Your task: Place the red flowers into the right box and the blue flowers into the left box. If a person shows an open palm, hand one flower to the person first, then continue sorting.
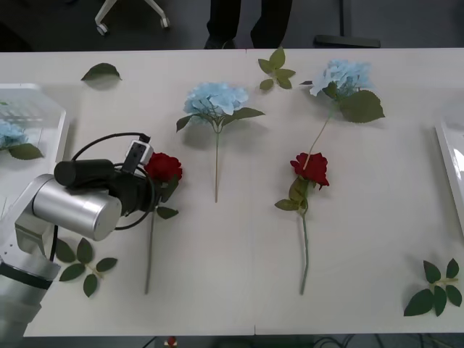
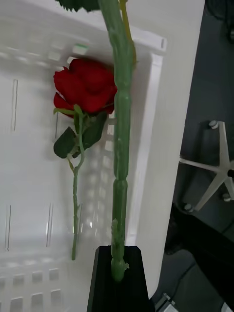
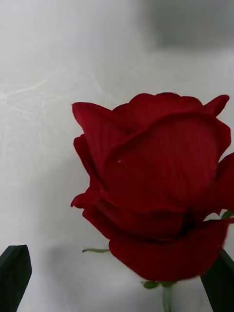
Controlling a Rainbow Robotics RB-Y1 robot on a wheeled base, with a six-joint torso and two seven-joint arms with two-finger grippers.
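Observation:
My left gripper (image 3: 117, 285) is open, its black fingertips (image 3: 14, 273) on either side of a red flower (image 3: 156, 185) lying on the table; the front view shows that rose (image 1: 164, 167) at the tip of the left arm (image 1: 80, 206). A second red flower (image 1: 310, 168) lies mid-table. Two blue flowers (image 1: 215, 99) (image 1: 343, 76) lie farther back. The left box (image 1: 61, 127) holds one blue flower (image 1: 10, 134). My right gripper (image 2: 117, 265) is shut on a thick green flower stem (image 2: 122, 122), its bloom out of view, above the right box (image 2: 146, 146), where a red flower (image 2: 85, 90) lies.
Loose green leaf sprigs lie at the back left (image 1: 101, 71), back middle (image 1: 275, 69), front left (image 1: 83, 264) and front right (image 1: 435, 290). The right box's rim (image 1: 449, 167) shows at the table's right edge. A person's legs (image 1: 246, 22) stand behind the table. A chair base (image 2: 214, 170) stands on the floor.

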